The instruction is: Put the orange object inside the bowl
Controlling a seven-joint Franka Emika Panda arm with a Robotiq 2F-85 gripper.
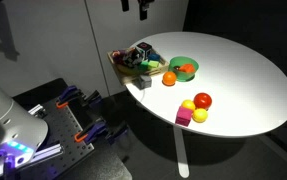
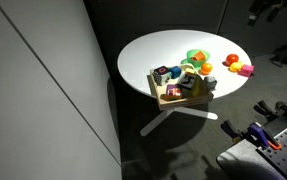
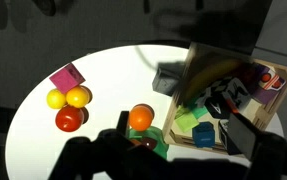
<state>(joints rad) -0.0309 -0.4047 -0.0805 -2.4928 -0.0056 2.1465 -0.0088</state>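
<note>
The orange object [image 1: 169,77] is a small round ball on the white table, touching the outside of the green bowl [image 1: 180,62]. It also shows in the wrist view [image 3: 141,118] and an exterior view [image 2: 207,68]. The bowl [image 3: 159,138] is partly hidden by the gripper's shadowed body; a small orange-red thing lies inside it. My gripper [image 3: 178,150] hangs high above the table, open and empty, its dark fingers on either side of the bowl and ball in the wrist view. In both exterior views it is at the top edge [image 1: 143,9] [image 2: 266,12].
A tan basket [image 1: 133,58] of mixed colourful toys stands next to the bowl, with a grey block [image 1: 143,83] beside it. A red ball [image 1: 202,100], two yellow balls [image 1: 188,105] and a pink block [image 1: 183,118] lie near the table edge.
</note>
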